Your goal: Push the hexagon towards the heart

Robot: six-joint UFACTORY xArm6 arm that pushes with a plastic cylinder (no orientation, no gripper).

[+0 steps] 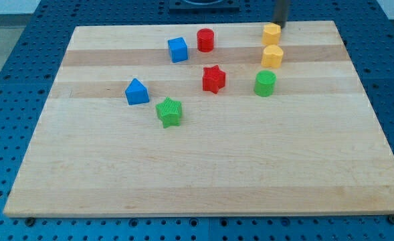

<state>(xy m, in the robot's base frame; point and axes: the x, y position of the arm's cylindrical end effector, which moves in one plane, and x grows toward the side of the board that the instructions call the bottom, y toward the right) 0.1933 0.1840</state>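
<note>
Our rod stands upright at the view's top; my tip (279, 27) sits just right of the yellow hexagon (271, 34). We carry no pincer. The yellow heart (272, 56) lies just below the hexagon.

Wooden board (217, 174) lay on blue perforated base (3, 100); grain ran L–R w/ paler and darker strips.

Six blocks noted, all in the view's top half, none touching:
- blue cube (177, 49), top centre-left.
- red cylinder (205, 40), just R of the cube, upright.
- red star (214, 79), approx. centre, below the red cyl.
- green cylinder (265, 84), R of the red star, upright.
- blue triangular block (136, 92), furthest L.
- green star (169, 112), lower R of the blue triangular block, near it; lowest of the lot.
</note>
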